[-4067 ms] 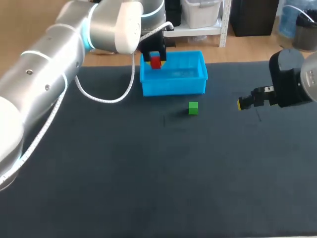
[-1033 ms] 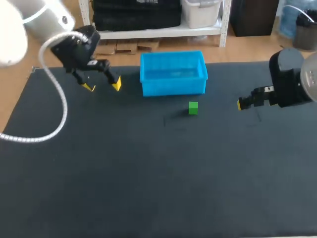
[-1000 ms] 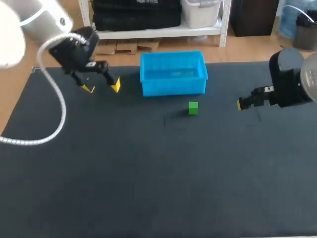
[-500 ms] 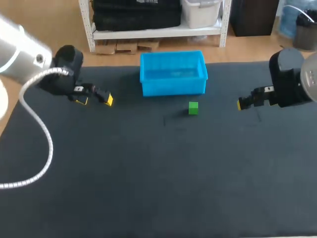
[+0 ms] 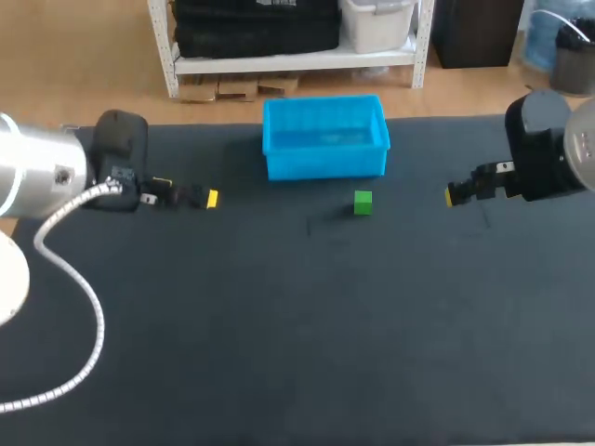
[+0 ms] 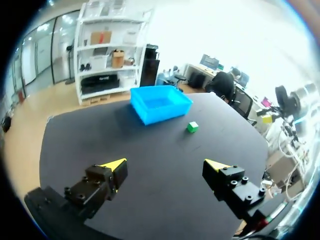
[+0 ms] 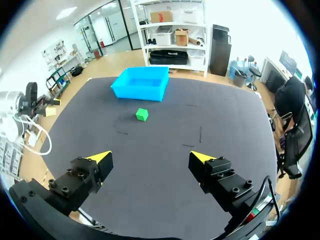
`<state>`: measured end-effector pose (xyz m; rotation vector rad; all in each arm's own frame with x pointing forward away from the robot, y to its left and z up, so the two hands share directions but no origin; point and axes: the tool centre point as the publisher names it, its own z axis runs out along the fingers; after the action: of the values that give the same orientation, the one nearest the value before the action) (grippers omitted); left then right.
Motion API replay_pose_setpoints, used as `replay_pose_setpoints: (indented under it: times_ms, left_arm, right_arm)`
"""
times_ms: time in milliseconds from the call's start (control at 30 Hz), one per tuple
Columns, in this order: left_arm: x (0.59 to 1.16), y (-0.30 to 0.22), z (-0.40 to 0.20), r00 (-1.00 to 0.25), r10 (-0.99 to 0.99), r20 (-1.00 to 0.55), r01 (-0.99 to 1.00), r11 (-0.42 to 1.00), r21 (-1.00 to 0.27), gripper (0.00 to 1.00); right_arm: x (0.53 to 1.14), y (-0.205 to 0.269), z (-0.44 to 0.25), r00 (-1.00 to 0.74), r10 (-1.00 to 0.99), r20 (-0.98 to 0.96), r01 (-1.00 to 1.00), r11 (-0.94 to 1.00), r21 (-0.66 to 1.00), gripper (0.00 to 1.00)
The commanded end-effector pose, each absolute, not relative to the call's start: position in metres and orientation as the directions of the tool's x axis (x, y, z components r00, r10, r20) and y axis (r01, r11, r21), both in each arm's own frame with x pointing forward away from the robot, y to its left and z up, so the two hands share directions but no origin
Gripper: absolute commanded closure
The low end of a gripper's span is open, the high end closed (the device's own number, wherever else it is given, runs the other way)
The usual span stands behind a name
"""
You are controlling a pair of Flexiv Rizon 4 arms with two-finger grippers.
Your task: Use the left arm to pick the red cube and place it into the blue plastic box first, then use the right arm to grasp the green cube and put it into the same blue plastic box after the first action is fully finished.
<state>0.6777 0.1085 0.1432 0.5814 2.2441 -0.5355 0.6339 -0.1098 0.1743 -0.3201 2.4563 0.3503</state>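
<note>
Second step due: right claw [image 7: 151, 156] spread wide, empty, must reach green cube [image 5: 363, 203]; left claw [image 6: 165, 165] likewise spread, empty.

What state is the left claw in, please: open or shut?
Open: the left claw has its yellow tips wide apart, nothing between them.

One blue box [image 5: 325, 163], one green cube [image 5: 363, 203].
</note>
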Motion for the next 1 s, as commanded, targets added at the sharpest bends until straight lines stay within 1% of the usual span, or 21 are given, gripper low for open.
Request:
replay_pose_setpoints:
  times_ms: [33, 233, 300, 367, 500, 567, 667, 900, 1000]
  left_arm:
    - [0.67, 0.12, 0.142, -0.518, 0.183, -0.836, 0.614, 0.759, -0.214, 0.0]
    - [0.667, 0.131, 0.151, -0.5, 0.257, -0.827, 0.651, 0.741, -0.163, 0.0]
    - [0.667, 0.133, 0.155, -0.456, 0.303, -0.837, 0.673, 0.733, -0.102, 0.0]
    - [0.664, 0.134, 0.157, -0.447, 0.325, -0.833, 0.69, 0.718, -0.091, 0.0]
    - [0.657, 0.134, 0.16, -0.392, 0.402, -0.828, 0.731, 0.682, -0.015, 0.0]
    - [0.655, 0.135, 0.163, -0.387, 0.423, -0.819, 0.739, 0.674, -0.001, 0.0]
    - [0.657, 0.136, 0.167, -0.364, 0.465, -0.807, 0.739, 0.672, 0.053, 0.0]
    - [0.656, 0.137, 0.168, -0.368, 0.516, -0.773, 0.737, 0.669, 0.097, 0.0]
    - [0.655, 0.137, 0.161, -0.401, 0.533, -0.745, 0.723, 0.683, 0.099, 0.0]
  right_arm:
    - [0.632, -0.11, 0.174, -0.77, -0.14, -0.622, -0.308, 0.936, 0.17, 0.0]
    - [0.632, -0.11, 0.174, -0.77, -0.14, -0.622, -0.308, 0.936, 0.17, 0.0]
    - [0.632, -0.11, 0.174, -0.77, -0.14, -0.622, -0.308, 0.936, 0.17, 0.0]
    - [0.632, -0.11, 0.174, -0.77, -0.14, -0.622, -0.308, 0.936, 0.17, 0.0]
    - [0.632, -0.11, 0.174, -0.77, -0.14, -0.622, -0.308, 0.936, 0.17, 0.0]
    - [0.632, -0.11, 0.174, -0.77, -0.14, -0.622, -0.308, 0.936, 0.17, 0.0]
    - [0.632, -0.11, 0.174, -0.77, -0.14, -0.622, -0.308, 0.936, 0.17, 0.0]
    - [0.632, -0.11, 0.174, -0.77, -0.14, -0.622, -0.308, 0.936, 0.17, 0.0]
    - [0.632, -0.11, 0.174, -0.77, -0.14, -0.622, -0.308, 0.936, 0.17, 0.0]
